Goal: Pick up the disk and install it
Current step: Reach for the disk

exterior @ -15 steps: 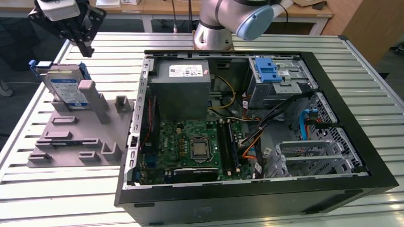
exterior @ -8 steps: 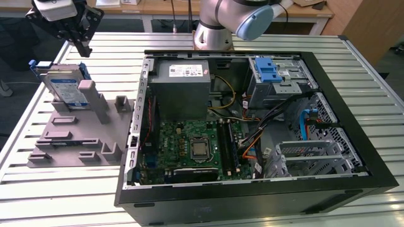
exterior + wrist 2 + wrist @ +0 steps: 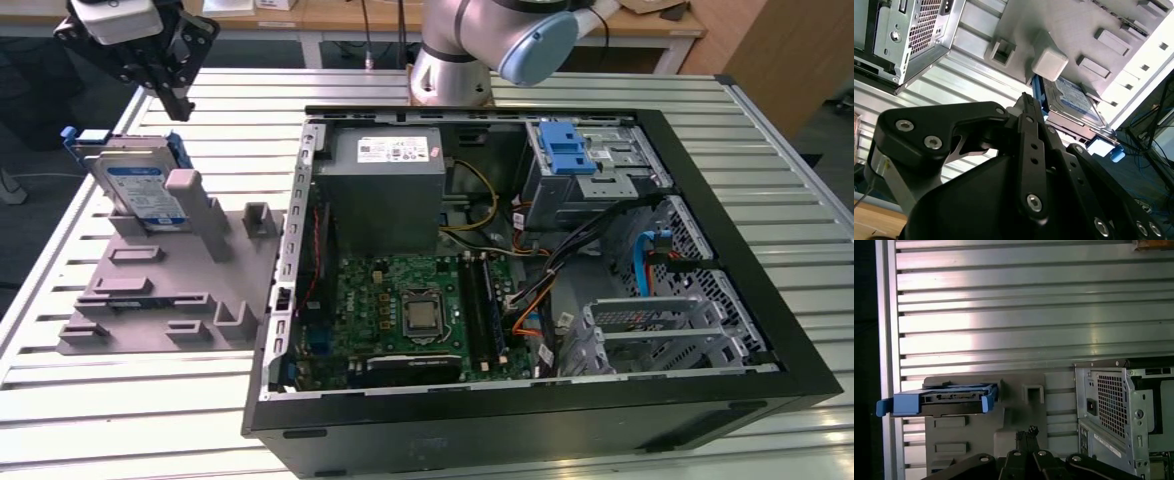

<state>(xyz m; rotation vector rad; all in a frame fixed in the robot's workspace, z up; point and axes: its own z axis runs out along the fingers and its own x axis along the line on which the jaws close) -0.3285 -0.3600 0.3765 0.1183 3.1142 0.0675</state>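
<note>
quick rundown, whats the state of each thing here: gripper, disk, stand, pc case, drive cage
gripper: fingers shut, holding nothing, raised clear of the disk
disk: standing on edge in the grey stand, not gripped
grey stand: holding the disk upright in a slot
computer case: lying on its side, side panel off, inside exposed
drive cage: mounted inside the case, blue latch on top
</note>
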